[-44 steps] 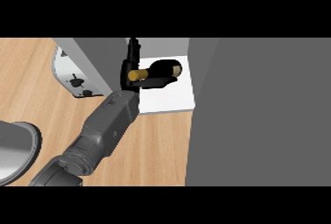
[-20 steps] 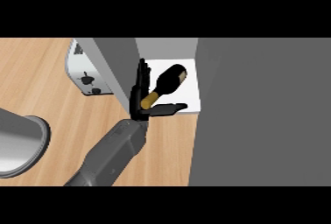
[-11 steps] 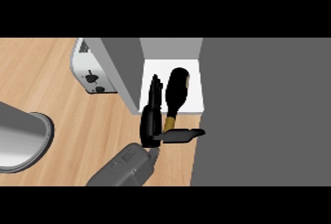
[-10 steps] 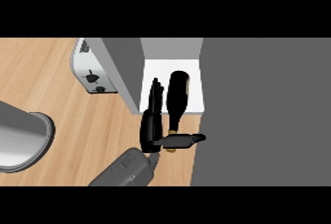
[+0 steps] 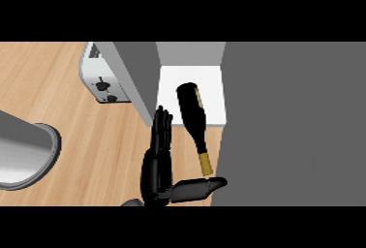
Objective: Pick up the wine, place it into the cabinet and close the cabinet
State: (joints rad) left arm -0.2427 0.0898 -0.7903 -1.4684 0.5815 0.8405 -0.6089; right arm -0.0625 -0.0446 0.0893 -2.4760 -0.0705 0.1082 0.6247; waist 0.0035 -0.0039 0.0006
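Observation:
The wine bottle [image 5: 193,116] lies on its side, dark with a gold band at the neck. Its body rests on the white cabinet shelf [image 5: 193,77], and its neck sticks out past the shelf's front edge toward me. My left hand [image 5: 159,160] is just left of the bottle's neck, open, with fingers straight and pointing at the cabinet. Its thumb is spread to the right below the bottle's mouth. Nothing is in the hand. The grey cabinet side wall stands on the left of the shelf. My right hand does not show.
The cabinet's broad open grey door [image 5: 293,121] fills the right side. A silver toaster [image 5: 103,77] stands left of the side wall on the wooden counter [image 5: 85,135]. A large grey round vessel [image 5: 22,155] sits at the left edge.
My left hand has let go of the bottle and drawn back toward the lower edge. The bottle now lies on the shelf with its neck pointing out.

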